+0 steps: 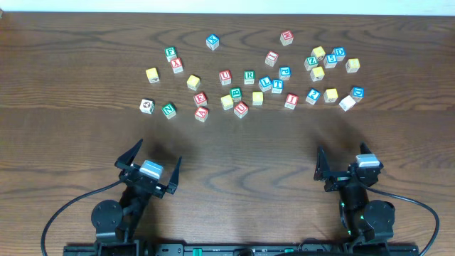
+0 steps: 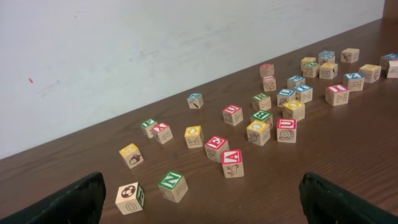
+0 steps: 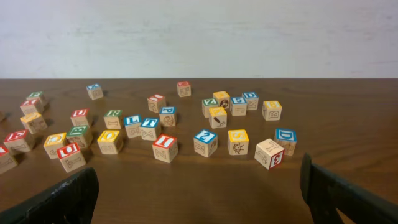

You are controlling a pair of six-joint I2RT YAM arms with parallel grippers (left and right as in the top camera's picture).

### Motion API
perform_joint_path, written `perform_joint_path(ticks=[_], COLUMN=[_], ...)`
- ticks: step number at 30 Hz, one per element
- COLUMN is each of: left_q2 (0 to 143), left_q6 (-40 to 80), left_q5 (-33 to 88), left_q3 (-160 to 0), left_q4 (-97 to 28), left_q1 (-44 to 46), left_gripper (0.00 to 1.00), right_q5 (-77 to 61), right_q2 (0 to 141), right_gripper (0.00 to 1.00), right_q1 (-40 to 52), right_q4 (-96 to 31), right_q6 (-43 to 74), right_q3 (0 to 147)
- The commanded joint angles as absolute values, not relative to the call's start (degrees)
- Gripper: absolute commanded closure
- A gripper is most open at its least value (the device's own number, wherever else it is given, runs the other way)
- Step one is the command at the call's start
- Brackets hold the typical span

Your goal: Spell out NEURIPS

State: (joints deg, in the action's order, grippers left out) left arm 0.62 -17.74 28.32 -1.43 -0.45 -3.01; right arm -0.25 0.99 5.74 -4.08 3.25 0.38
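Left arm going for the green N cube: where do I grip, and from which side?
Probably from straight above: pinch two opposite side faces of the green N cube, wrist turned to match its skewed pose. The ball cube beside it stands apart, leaving finger room.

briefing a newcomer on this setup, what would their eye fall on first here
First, the scatter of small wooden alphabet cubes with red, green, blue and yellow borders, spread across the far half of the dark wooden table. Next, the left arm and right arm at the near edge, jaws wide open and empty, well short of any cube. A green N cube lies at the left end of the scatter.
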Motion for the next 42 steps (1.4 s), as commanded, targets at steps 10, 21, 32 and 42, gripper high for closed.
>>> perform_joint_path(ticks=[10,21,32,42], left_q2=[0.23,1.8,32.77,65.39], left_q6=[-16.6,-3.92,-3.01,-2.0], left_q5=[27.88,27.79,26.7,27.77], left_q3=[-0.27,-7.14,-42.26,-83.61], left_q4=[-0.54,1.96,-14.63,-50.28], left_q1=[-3.22,-3.2,-3.2,-3.2], left_gripper=[0.02,0.02,0.03,0.02], right_q5=[-0.38,-0.38,-0.4,-0.4], right_q2=[0.67,0.67,0.67,0.67], right_gripper=[0.01,0.01,0.01,0.01], right_q1=[6.04,6.04,6.04,6.04], right_q4=[-4.34,-4.34,-4.34,-4.34], right_q6=[3.79,3.79,3.79,3.79], right_q3=[0.32,0.32,0.32,0.32])
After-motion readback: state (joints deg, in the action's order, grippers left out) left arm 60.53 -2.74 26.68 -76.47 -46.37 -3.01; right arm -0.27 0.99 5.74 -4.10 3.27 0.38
